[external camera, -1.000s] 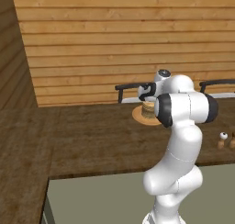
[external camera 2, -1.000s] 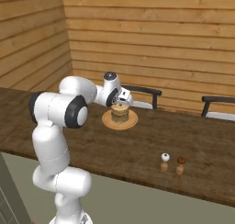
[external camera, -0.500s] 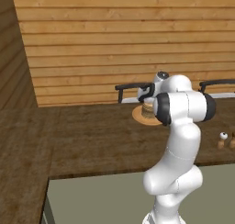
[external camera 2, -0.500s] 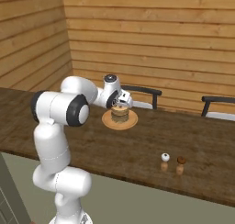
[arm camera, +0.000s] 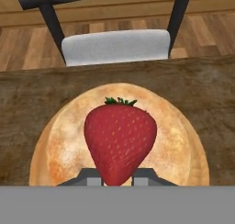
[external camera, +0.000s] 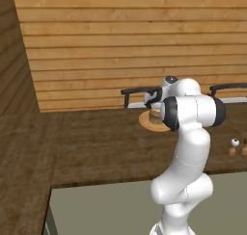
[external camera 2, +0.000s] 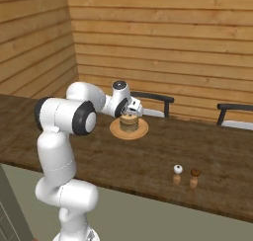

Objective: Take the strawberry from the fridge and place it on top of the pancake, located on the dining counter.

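The strawberry (arm camera: 120, 142) is clamped between the fingertips of the hand (arm camera: 117, 177), pointed end down toward them and green cap at 12 o'clock in the hand view. Behind it lies the round tan face of the pancake (arm camera: 183, 140), so the fruit is right over the stack. In the right base view the hand (external camera 2: 132, 108) sits just above the pancake (external camera 2: 129, 123) and its plate (external camera 2: 141, 133) on the dark wood tabletop (external camera 2: 148, 156).

By my judgement the carry is over and the placing step is in hand. What it calls for next is parting the fingertips and lifting straight off.

Count: one strawberry, one pancake stack, one plate, two small shakers (external camera 2: 178, 173) at 4 o'clock from the plate, two dark chairs (external camera 2: 153, 98) beyond the tabletop.
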Motion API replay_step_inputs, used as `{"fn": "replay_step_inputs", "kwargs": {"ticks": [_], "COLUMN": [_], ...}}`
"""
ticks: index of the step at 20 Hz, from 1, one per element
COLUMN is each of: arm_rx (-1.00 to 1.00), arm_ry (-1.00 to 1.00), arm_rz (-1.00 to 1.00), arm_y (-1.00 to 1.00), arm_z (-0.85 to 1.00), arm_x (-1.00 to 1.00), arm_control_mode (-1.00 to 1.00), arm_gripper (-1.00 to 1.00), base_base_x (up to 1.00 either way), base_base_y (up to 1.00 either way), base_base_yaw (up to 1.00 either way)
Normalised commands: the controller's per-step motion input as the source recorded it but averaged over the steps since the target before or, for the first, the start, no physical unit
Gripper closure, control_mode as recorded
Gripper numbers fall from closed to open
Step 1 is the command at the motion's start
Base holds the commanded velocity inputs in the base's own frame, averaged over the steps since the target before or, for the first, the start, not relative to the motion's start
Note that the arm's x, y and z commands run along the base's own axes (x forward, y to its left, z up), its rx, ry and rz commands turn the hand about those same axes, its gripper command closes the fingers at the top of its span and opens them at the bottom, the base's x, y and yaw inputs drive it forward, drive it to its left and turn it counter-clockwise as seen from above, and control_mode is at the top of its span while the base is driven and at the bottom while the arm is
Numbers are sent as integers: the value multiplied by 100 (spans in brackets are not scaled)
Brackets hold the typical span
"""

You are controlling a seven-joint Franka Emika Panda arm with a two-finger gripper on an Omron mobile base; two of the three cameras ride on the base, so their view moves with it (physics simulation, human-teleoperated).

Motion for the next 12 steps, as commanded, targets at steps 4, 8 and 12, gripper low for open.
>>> {"fn": "replay_step_inputs", "kwargs": {"ticks": [4, 8, 12], "arm_rx": [0, 0, 0], "arm_ry": [0, 0, 0], "arm_rz": [0, 0, 0], "arm_y": [0, 0, 0], "arm_z": [-12, -4, 0], "arm_x": [-1, 0, -9], "arm_control_mode": [-100, -100, -100], "arm_gripper": [-100, -100, -100], "base_base_x": [0, 0, 0], "base_base_y": [0, 0, 0], "base_base_yaw": [0, 0, 0]}}
